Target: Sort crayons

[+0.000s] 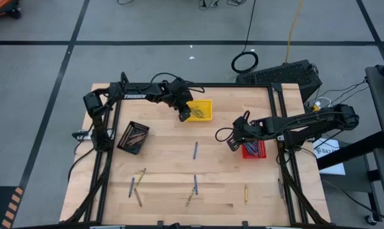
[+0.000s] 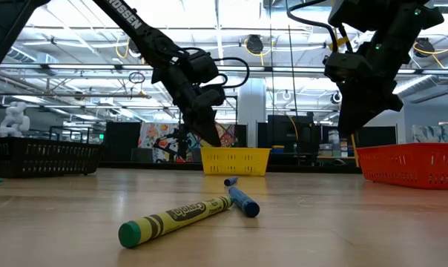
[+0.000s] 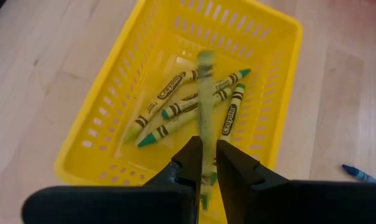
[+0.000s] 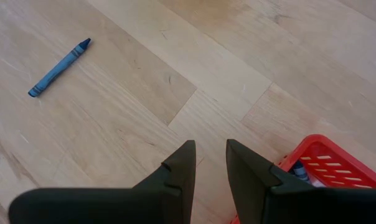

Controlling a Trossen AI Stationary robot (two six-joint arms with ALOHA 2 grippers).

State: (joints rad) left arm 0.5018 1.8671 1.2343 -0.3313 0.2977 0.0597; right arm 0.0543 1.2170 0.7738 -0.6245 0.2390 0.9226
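Note:
My left gripper point(image 3: 209, 144) hangs over the yellow tray point(image 3: 281, 25), pointing steeply down, its fingers a little apart. Between them stands a yellow-green crayon point(image 3: 205, 93), blurred while everything around it is sharp. Several yellow-green crayons point(image 3: 175, 109) lie on the tray's floor. My right gripper point(image 4: 210, 149) is open with nothing between its fingers. It hovers above the bare wood beside the red tray point(image 4: 325, 162), which has a blue crayon point(image 4: 298, 171) inside. Loose crayons lie flat on the table, among them a blue one point(image 1: 195, 150) at mid-table. My left gripper has the yellow-green crayon lengthwise in the gap between its fingers point(image 3: 191, 155), its far end point(image 3: 205, 59) pointing down at the yellow tray. I cannot tell whether the fingers touch it. The crayon is clear of the tray floor.
A black tray point(image 1: 133, 137) with brownish crayons stands at the left. Blue, yellow and olive crayons point(image 1: 195, 184) are scattered along the near half of the table. In the low view a yellow-green crayon point(image 2: 176, 219) and a blue one point(image 2: 242, 199) lie close to the camera.

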